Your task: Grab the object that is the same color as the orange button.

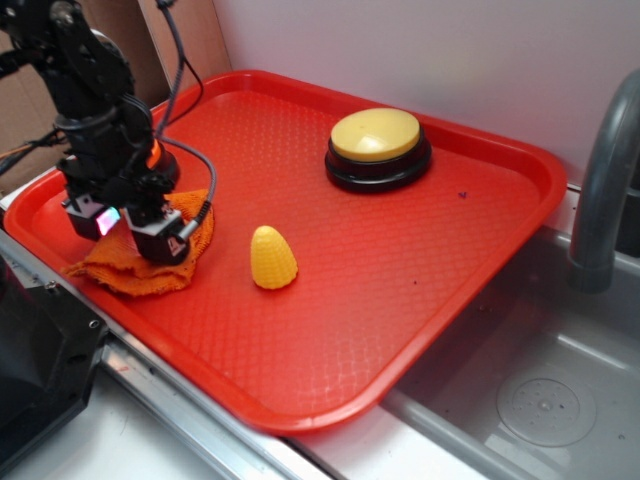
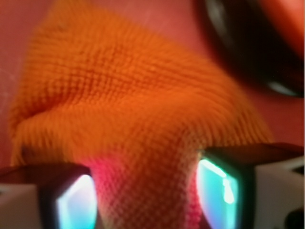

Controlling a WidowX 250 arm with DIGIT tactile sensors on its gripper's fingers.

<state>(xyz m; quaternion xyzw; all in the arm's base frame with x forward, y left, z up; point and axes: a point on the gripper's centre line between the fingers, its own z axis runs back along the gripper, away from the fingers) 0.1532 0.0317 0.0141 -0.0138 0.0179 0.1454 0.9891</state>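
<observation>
Red textured plastic tray. Black robot claw, at tray's left edge, fingers clamped on cloth fold. Orange knitted mesh cloth, bunched under claw. Yellow-topped dome button, far edge. Yellow ribbed corn toy, centre.

no readable text, labels or numbers

Exterior view high, angled down over the red tray, wrist view very close, somewhat blurred, both sharing the orange cloth.
</observation>
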